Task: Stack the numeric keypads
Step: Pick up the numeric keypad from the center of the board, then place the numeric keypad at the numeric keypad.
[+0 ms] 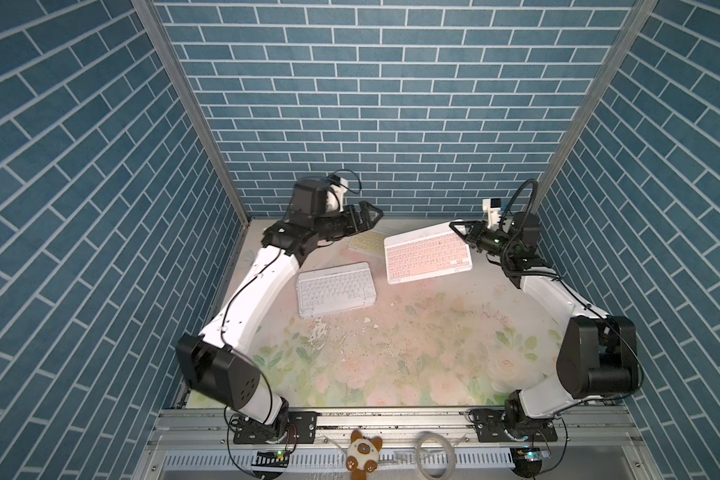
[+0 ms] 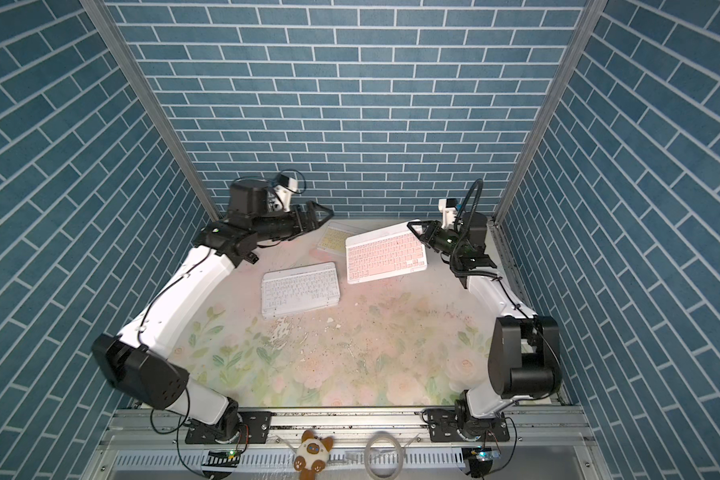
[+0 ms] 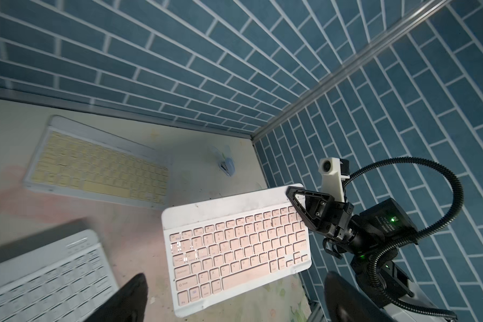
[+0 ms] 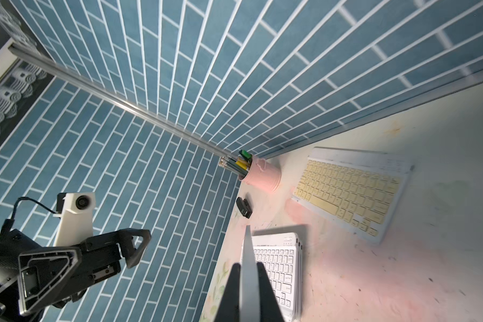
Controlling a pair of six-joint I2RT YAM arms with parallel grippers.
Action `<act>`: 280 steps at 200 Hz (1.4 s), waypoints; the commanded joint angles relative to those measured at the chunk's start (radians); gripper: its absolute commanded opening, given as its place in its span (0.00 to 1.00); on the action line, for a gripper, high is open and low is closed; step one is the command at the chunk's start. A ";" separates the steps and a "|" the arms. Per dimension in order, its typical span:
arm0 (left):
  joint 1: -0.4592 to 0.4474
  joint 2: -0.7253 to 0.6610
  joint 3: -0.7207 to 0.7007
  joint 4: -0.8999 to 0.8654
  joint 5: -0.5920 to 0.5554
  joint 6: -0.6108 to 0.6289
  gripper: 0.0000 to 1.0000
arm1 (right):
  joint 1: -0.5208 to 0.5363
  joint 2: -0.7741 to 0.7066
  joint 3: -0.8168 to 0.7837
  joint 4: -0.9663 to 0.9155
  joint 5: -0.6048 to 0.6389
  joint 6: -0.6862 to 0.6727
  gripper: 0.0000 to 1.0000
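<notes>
In both top views the right gripper clamps the pink keypad by a corner, holding it tilted above the table (white keypads lie stacked nearby, yellow keypad behind); the left gripper hovers open; left wrist view: the same corner grip; right wrist view: the keypad's white edge sits between closed fingers.

**Fig. Materials and surface finishes in the work cell.**
Smooth white plastic keypad with pink keys, faintly glossy; white-keyed plastic keypad stack and yellow-keyed plastic keypad, the same finish. Flower-printed bench: matt, scuffed, flaking. Brick-patterned blue walls: matt, grainy. Corner posts: brushed metal.
</notes>
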 commanded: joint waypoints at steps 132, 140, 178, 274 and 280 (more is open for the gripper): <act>0.270 -0.208 -0.420 -0.050 0.104 0.064 1.00 | 0.429 0.739 0.441 0.586 0.147 0.476 0.00; 0.271 -0.207 -0.422 -0.051 0.106 0.068 1.00 | 0.432 0.752 0.441 0.592 0.167 0.477 0.00; 0.273 -0.199 -0.441 -0.039 0.113 0.076 1.00 | 0.454 0.814 0.466 0.586 0.212 0.488 0.00; 0.272 -0.167 -0.465 0.011 0.132 0.065 0.99 | 0.485 0.816 0.431 0.539 0.199 0.457 0.00; 0.273 -0.164 -0.465 0.013 0.133 0.063 1.00 | 0.486 0.816 0.430 0.537 0.201 0.457 0.00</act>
